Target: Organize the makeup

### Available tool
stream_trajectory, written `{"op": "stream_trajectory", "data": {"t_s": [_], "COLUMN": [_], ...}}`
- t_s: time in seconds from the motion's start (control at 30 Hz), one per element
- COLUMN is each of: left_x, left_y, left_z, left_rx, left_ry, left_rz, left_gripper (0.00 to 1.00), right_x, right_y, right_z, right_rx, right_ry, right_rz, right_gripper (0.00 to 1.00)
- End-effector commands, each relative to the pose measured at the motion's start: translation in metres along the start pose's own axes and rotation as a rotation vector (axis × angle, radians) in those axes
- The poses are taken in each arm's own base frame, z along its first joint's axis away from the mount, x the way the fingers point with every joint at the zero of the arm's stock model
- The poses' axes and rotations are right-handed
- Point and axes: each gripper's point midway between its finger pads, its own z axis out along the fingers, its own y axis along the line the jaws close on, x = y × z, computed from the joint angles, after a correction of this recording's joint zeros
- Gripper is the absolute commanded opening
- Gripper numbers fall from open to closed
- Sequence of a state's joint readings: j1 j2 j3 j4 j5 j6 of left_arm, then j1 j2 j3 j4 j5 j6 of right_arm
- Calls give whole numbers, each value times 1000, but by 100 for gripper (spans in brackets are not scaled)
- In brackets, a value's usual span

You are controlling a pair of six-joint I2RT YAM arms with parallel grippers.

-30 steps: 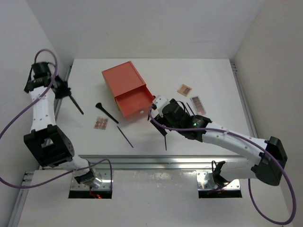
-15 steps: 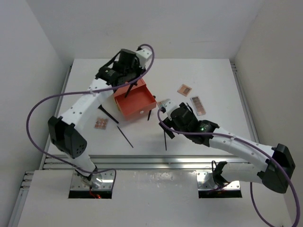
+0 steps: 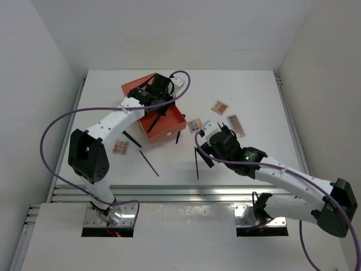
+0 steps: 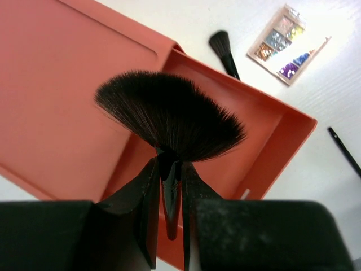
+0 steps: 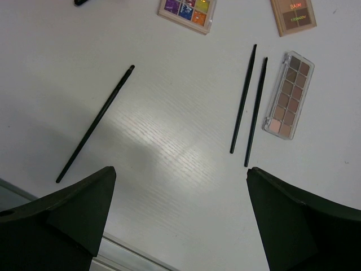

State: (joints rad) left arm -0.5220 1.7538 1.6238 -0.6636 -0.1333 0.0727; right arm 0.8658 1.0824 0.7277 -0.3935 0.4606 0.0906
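Lettering, perhaps "BAIM", on tan palette [image 5: 293,14], fan brush [image 4: 169,116] between left fingers [image 4: 135,214]

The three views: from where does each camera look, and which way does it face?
Top external: above and behind the bases, facing down on the table; the left arm and right arm show.
Left wrist: over the orange drawer, facing down; left gripper clamps the fan brush.
Right wrist: above the table, facing down; right gripper open, empty.
All three share the multicoloured palette.
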Motion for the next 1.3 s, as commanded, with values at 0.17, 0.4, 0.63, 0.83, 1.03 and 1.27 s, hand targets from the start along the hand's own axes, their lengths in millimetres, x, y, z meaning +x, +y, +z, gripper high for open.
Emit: {"op": "stream_trajectory", "data": {"t_s": [0.17, 0.4, 0.63, 0.83, 1.03, 1.27], "left_x": [7, -2, -36, -70, 36, 144], "left_y": [4, 6, 27, 99, 186, 172], "left_z": [-4, -9, -36, -105, -113, -59], "left_rx": [29, 26, -11, -123, -351, -349], "left_ry": [0, -18, -113, -311, -170, 122], "left_rz": [-89, -90, -146, -490, -977, -1171], "left_gripper": [15, 60, 64, 56, 52, 57], "right_x": [-23, -24, -22, -23, -13, -1], "right_y": [-2, -3, -1, 1, 1, 4], "right_z": [6, 11, 18, 20, 20, 23], "right_rx": [13, 1, -21, -25, -10, -7], "right_ry": [-18, 10, 56, 70, 90, 108], "right_rz": [7, 66, 134, 155, 175, 192], "right_gripper": [100, 100, 100, 100, 100, 100]}}
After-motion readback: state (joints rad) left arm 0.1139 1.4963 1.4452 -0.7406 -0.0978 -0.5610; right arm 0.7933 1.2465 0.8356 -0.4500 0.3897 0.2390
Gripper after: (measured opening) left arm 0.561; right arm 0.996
